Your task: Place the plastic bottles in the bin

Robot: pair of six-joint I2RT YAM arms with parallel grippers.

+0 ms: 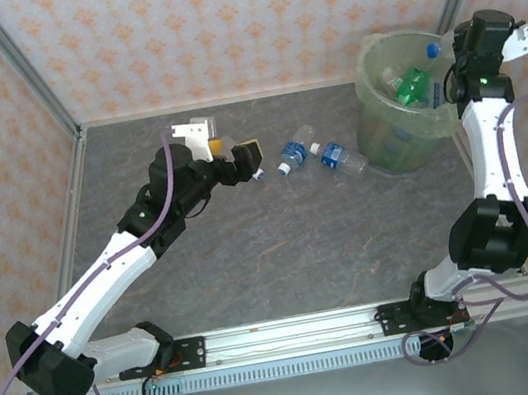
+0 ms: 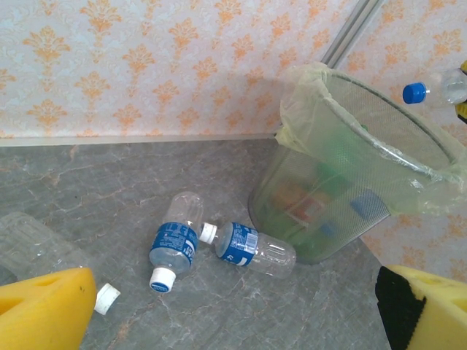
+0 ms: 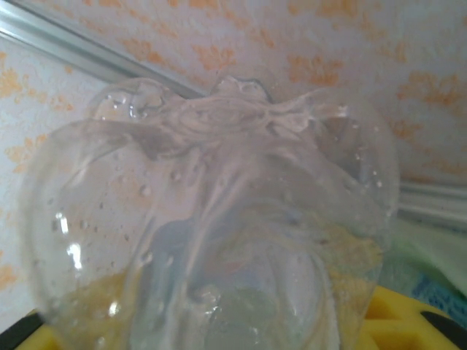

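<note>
A clear bottle (image 3: 219, 219), clamped in the right gripper (image 1: 449, 67), hangs above the bin (image 1: 379, 129) rim. A second bottle (image 1: 338, 157) and third bottle (image 1: 294, 154) lie left of the bin; farther left, the left gripper (image 1: 236, 149) gapes wide.

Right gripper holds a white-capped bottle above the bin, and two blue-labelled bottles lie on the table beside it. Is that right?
No. The cap of the held bottle is blue, not white; the left wrist view shows it. The rest stands: the right gripper holds it above the bin, and two blue-labelled bottles lie on the table beside it.
</note>
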